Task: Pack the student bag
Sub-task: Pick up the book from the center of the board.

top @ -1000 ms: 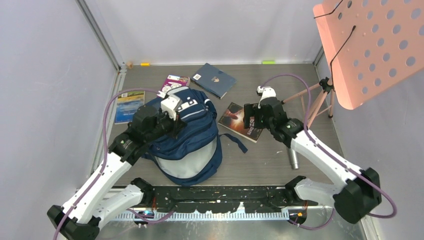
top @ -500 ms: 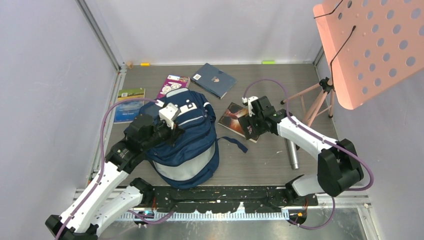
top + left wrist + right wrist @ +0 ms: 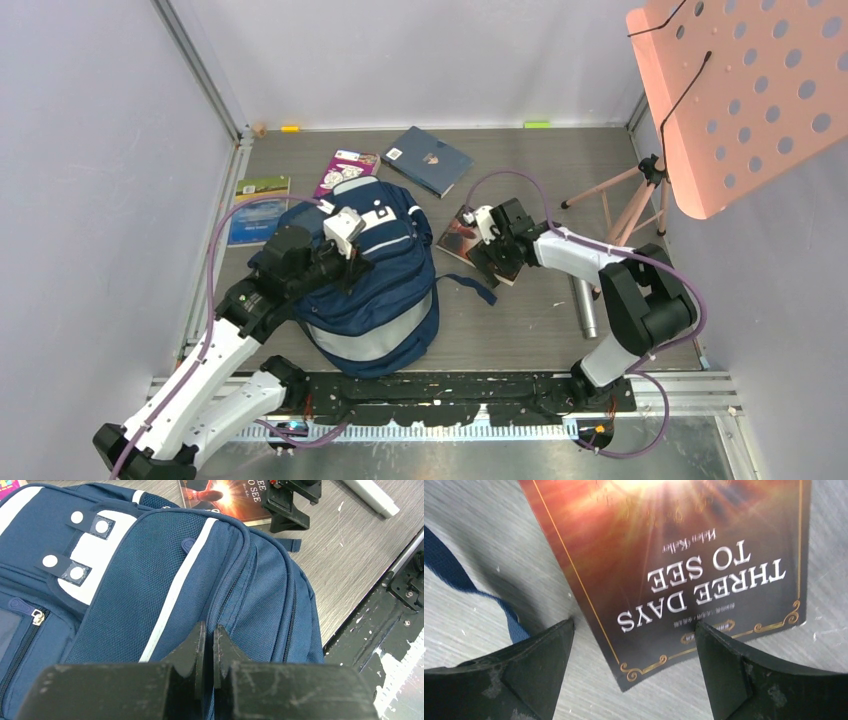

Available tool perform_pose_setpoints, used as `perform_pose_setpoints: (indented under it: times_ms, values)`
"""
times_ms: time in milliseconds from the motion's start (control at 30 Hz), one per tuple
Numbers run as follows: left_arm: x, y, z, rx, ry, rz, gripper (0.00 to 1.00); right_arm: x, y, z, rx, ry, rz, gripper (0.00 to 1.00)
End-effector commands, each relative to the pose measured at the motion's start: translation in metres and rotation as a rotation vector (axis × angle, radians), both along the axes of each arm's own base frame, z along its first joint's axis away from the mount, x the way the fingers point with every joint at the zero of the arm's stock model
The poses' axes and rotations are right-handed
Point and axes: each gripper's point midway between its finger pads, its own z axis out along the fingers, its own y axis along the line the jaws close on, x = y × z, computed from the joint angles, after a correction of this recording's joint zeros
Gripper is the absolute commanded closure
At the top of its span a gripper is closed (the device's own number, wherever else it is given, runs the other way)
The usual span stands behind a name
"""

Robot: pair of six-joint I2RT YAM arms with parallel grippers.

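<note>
Navy blue fabric backpack (image 3: 372,275), white stripes and studded patches, by worktop (image 3: 520,330) near edge, left jaws closed over it, right jaws wide astride dark paperback book (image 3: 684,555).

A coarse, matt woven cloth is being shown by the large navy blue fabric backpack (image 3: 125,595), with smoother white stripes (image 3: 176,592) being set into the weave. A glossy paper cover is being displayed by the dark red and orange paperback book (image 3: 664,545). A matt, wood-grained surface is being presented by the grey counter (image 3: 489,510). Scuffed, matt black plastic is being seen on the left gripper (image 3: 207,637) and the right gripper (image 3: 634,630). A dull metallic sheen is being given off by the slim silver cylinder (image 3: 585,305).
</note>
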Motion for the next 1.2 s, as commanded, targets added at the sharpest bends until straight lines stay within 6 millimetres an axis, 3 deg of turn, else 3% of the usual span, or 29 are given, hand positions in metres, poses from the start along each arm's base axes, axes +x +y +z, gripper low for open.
perform_pose_setpoints:
  times_ms: [0, 67, 100, 267, 333, 400, 467, 667, 733, 933, 1167]
  values:
    - [0.005, 0.001, 0.007, -0.012, -0.031, 0.008, 1.00, 0.016, -0.005, -0.007, -0.071, -0.058, 0.040, 0.06]
    - [0.005, 0.000, 0.006, -0.009, -0.024, 0.005, 1.00, 0.017, -0.009, -0.011, -0.100, -0.057, 0.041, 0.18]
    - [0.005, 0.000, 0.005, -0.009, -0.021, 0.002, 1.00, 0.017, -0.010, -0.013, -0.109, -0.051, 0.042, 0.29]
    - [0.003, -0.002, 0.003, -0.016, -0.008, -0.006, 1.00, 0.018, -0.003, -0.014, -0.075, -0.044, 0.038, 0.65]
    - [0.002, -0.003, 0.001, -0.017, 0.001, -0.009, 1.00, 0.019, 0.001, -0.012, -0.056, -0.042, 0.028, 0.86]
    - [0.001, -0.003, -0.001, -0.016, 0.008, -0.013, 1.00, 0.021, 0.003, -0.008, -0.044, -0.051, 0.007, 0.97]
    - [0.000, -0.005, -0.002, -0.019, 0.016, -0.023, 0.91, 0.026, 0.004, -0.001, -0.038, -0.077, -0.036, 0.99]
    - [-0.005, -0.016, 0.007, -0.086, 0.036, -0.056, 0.33, 0.038, 0.012, 0.035, 0.018, -0.199, -0.154, 0.99]
    - [-0.005, -0.020, 0.014, -0.132, 0.047, -0.053, 0.24, 0.040, 0.018, 0.053, 0.054, -0.270, -0.184, 0.99]
    - [0.008, -0.044, 0.035, -0.412, 0.172, 0.040, 0.17, 0.036, 0.037, 0.110, 0.316, -0.437, -0.275, 1.00]
    - [0.051, -0.078, 0.031, -0.647, 0.303, 0.165, 0.17, 0.026, 0.049, 0.136, 0.500, -0.472, -0.297, 0.99]
